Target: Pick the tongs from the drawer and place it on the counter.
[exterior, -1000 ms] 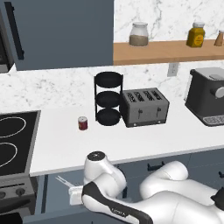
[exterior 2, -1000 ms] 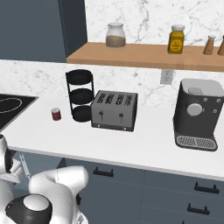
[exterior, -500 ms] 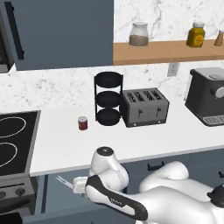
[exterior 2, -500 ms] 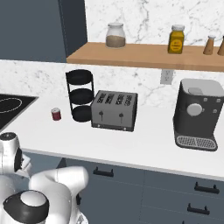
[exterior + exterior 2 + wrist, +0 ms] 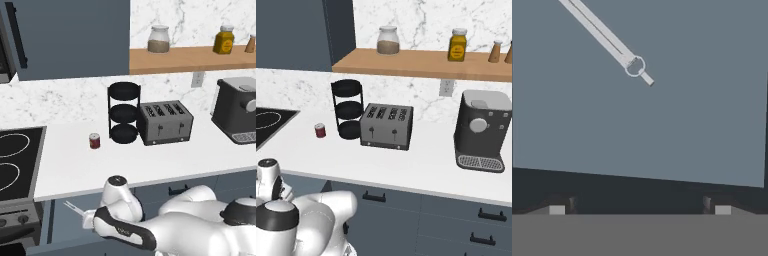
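Left base view: counter (image 5: 165, 155) carries a small red can (image 5: 94, 141), black three-tier rack (image 5: 124, 113), toaster (image 5: 165, 122), coffee machine (image 5: 238, 110); stovetop (image 5: 17, 160) at left. Tongs (image 5: 75, 208) lie below the counter edge, beside the arm.

Right base view: same counter items; shelf (image 5: 421, 64) holds jars.

Hand view: tongs' ringed end on the blue-grey drawer (image 5: 662, 125) floor, upper left. Gripper (image 5: 639, 209) spread wide, holding nothing, away from the tongs.
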